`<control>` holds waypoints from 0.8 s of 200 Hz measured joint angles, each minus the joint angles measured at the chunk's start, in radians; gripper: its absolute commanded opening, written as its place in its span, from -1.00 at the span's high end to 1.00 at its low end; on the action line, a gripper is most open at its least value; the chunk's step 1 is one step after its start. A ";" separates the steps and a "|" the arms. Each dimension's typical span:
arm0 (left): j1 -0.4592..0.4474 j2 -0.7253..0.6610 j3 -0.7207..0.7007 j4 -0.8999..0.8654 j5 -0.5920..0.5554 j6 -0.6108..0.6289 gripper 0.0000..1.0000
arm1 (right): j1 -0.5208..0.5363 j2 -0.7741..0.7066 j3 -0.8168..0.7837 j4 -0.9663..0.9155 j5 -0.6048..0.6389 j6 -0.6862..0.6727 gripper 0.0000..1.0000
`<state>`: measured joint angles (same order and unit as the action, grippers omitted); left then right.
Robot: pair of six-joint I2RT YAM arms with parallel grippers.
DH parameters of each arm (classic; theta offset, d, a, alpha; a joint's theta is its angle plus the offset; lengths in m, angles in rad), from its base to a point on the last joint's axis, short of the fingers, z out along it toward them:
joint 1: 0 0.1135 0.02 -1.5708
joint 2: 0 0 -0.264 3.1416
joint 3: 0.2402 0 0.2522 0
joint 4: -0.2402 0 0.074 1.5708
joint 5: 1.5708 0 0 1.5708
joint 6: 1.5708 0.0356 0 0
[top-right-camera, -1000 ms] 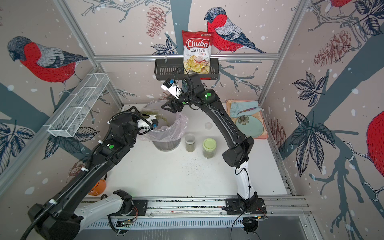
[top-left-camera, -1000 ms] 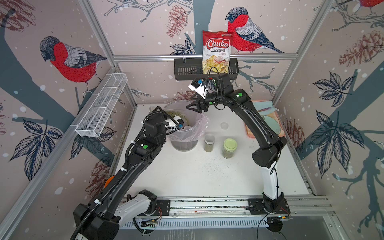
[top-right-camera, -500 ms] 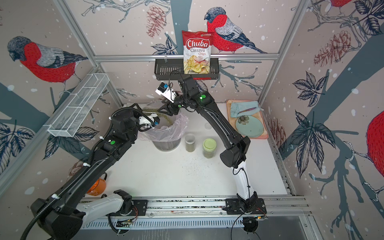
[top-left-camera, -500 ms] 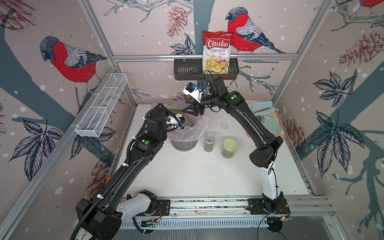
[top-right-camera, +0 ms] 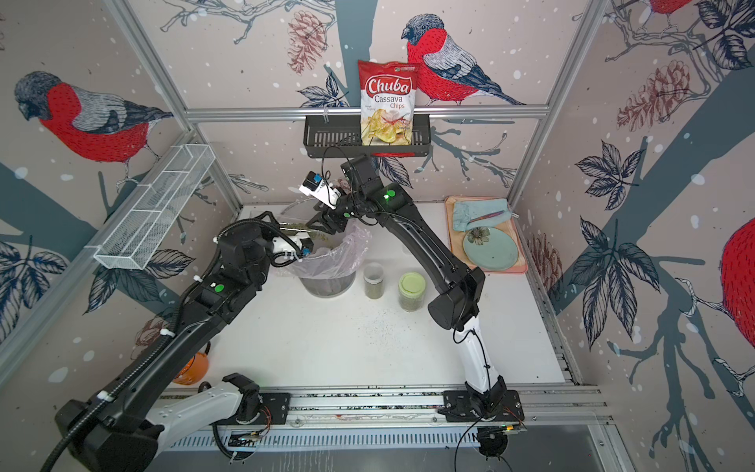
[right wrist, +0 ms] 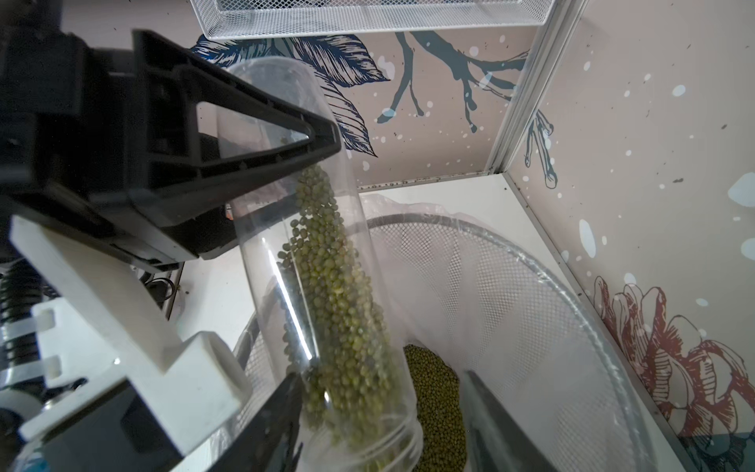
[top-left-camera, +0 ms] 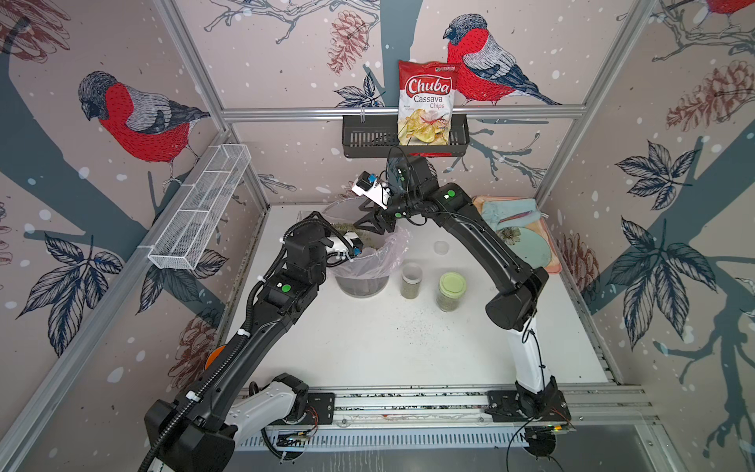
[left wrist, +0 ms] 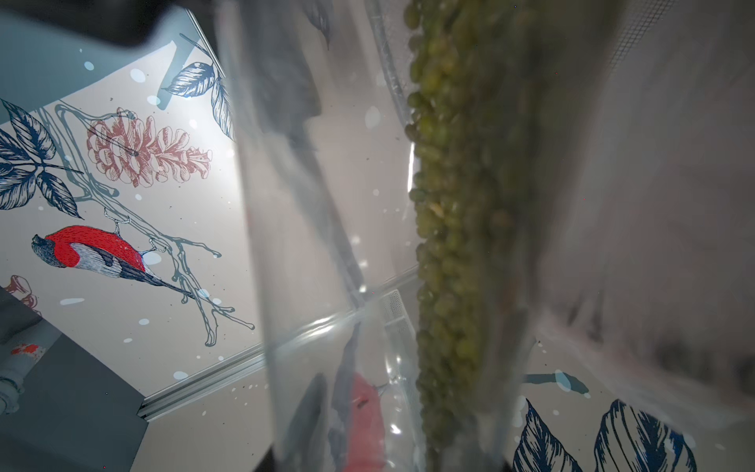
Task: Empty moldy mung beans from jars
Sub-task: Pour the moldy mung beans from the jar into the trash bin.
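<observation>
Mung beans [right wrist: 339, 310] lie along one tilted tube [right wrist: 261, 261], its mouth over one lined bin [right wrist: 490, 241]; more are piled inside. My left gripper [right wrist: 310, 143] clamps the tube. My right gripper [right wrist: 380, 380] is partly open at its mouth. Two lidded jars on the table [top-left-camera: 367, 347]: short jar [top-left-camera: 410, 280], green-lidded jar [top-left-camera: 451, 292].

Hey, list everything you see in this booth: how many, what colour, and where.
bin: one, clear, pinkish liner, rear of table
tall tube: one, clear, tilted mouth-down over the bin
short jar: one, clear lid, beside bin
wide jar: one, pale green lid, beside short jar
mung beans: many, olive-green, in tube, bin, both standing jars
loose cap: one, clear, behind jars
tray: one, pink, back corner; holds teal plate and blue cloth
chip bag: one, red-white, in black wall basket
wire rack: one, white, side wall
left tool: one, black, shut on tall tube
right tool: one, black, partly open at tube's mouth
</observation>
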<state>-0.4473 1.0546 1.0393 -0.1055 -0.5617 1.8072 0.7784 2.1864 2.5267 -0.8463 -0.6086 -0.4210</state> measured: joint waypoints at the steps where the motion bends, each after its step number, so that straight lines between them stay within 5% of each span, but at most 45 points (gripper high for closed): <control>1: 0.000 0.000 0.000 -0.001 0.000 0.000 0.27 | 0.000 0.000 0.000 0.000 0.000 0.000 -0.23; 160: -0.027 0.057 0.014 -0.020 0.011 0.048 0.27 | 0.034 0.015 0.000 -0.073 0.043 -0.156 -0.23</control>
<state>-0.4740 1.1114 1.0534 -0.1253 -0.5507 1.8549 0.8127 2.2013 2.5263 -0.9192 -0.5655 -0.5770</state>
